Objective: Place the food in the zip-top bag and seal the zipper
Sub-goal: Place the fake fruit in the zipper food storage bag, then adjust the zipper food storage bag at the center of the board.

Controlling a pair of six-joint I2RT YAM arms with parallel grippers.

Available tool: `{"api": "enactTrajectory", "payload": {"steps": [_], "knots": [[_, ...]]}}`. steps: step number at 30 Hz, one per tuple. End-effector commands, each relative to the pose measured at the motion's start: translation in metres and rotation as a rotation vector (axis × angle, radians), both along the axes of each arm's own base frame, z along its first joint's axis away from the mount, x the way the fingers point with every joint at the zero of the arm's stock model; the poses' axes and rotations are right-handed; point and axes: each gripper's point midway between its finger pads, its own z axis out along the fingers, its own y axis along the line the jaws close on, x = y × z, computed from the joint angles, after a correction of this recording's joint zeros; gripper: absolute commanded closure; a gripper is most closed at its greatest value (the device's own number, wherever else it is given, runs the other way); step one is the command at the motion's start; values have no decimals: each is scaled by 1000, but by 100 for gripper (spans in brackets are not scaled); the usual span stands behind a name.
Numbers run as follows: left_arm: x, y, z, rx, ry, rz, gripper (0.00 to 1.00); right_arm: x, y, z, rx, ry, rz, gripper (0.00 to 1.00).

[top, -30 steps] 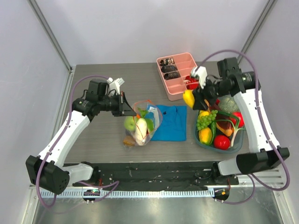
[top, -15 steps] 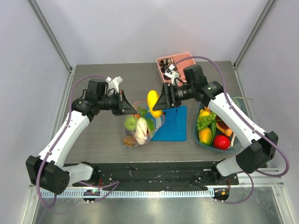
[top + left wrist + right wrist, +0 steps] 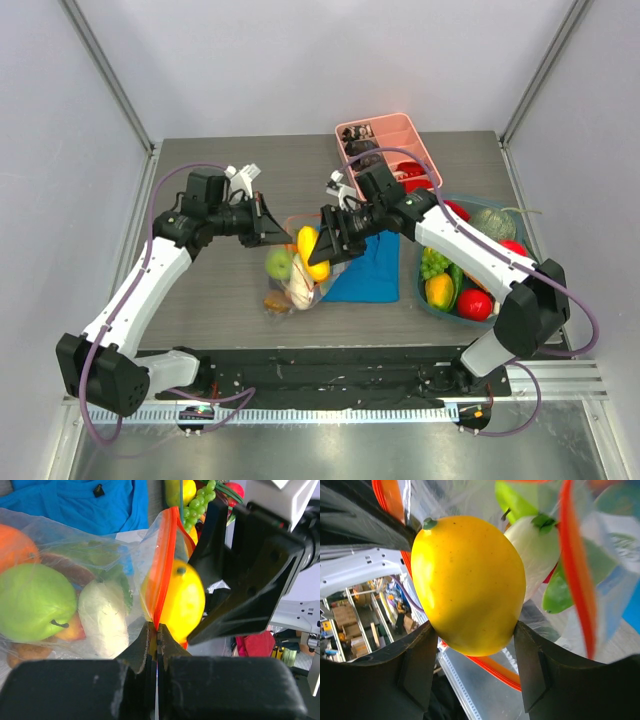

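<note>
here right gripper [image 3: 475, 627] clamps a glossy yellow fruit [image 3: 467, 580]; left gripper [image 3: 157, 635] pinches the orange-red zipper [image 3: 165, 565].

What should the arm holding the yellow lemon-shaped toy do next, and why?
Probably ease the yellow toy lemon a little deeper into the clear plastic bag before letting go. The right gripper grips it at the mouth, beside the orange-red zipper strip that the shut left gripper pinches up.
</note>
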Motion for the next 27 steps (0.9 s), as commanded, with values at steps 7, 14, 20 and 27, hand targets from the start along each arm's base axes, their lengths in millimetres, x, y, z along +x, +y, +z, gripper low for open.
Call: {"api": "enactTrajectory", "payload": {"steps": [7,14,20,27], "knots": [[-1,2,15,-38,-56,-11,100,6,-5,42,-7,-206,52,8],[-2,2,13,-44,-52,-19,100,15,-40,59,-155,-409,29,12],[-3,2,15,-56,-63,-22,100,26,-80,14,-343,-381,-59,27],[-9,3,19,-59,-93,-39,99,30,-60,-6,-299,-296,-32,30]]}}
